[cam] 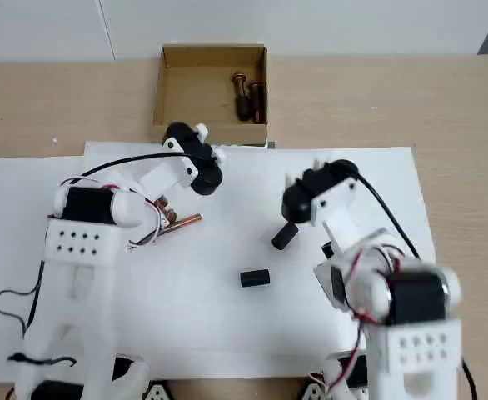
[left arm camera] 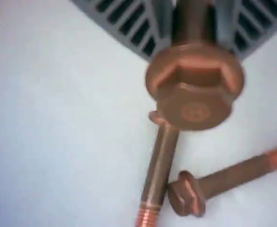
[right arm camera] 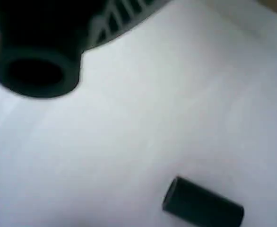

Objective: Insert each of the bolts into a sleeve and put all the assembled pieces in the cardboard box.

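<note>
While in right tool (cam: 288,225), sleeve (cam: 283,237) well apart from box rim (cam: 213,132).

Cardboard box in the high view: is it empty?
No, the cardboard box holds copper-and-black assembled pieces lying in its right half.

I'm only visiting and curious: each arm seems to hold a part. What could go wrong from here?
1. The held bolt and the held sleeve are apart; slight misalignment when they meet could jam them or make one slip.
2. Two loose bolts lie beneath the held bolt, so lowering it might knock them away.
</note>
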Controlling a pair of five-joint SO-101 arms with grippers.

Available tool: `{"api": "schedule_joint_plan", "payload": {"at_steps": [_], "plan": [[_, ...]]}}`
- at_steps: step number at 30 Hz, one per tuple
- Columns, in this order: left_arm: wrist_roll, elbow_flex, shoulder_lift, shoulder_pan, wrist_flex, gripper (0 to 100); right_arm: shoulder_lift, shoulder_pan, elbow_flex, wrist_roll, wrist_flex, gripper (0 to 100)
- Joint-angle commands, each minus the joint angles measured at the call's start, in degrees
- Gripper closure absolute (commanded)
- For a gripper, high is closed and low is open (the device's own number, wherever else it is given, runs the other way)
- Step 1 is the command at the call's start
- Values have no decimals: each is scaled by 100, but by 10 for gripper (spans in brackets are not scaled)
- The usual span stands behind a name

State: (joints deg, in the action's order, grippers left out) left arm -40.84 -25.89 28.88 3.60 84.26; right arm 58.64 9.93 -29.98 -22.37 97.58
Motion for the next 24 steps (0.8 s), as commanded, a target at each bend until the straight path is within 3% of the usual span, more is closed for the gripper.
{"api": "schedule_joint_plan", "payload": {"at_steps": [1,9,15,24], "plan": [[316,-233,659,114,-18,994,602,-154,-26,79,-31,995],[2013,-1552,2418,800,-756,994,927,-1270,-413,422,-338,995],[3086,-2932,3956,897,-1960,994,884,-1288,-607,1257,-1033,995],[4062,-4207,5459,897,-2840,994,927,-1253,-1978,2154,-2545,996]]}}
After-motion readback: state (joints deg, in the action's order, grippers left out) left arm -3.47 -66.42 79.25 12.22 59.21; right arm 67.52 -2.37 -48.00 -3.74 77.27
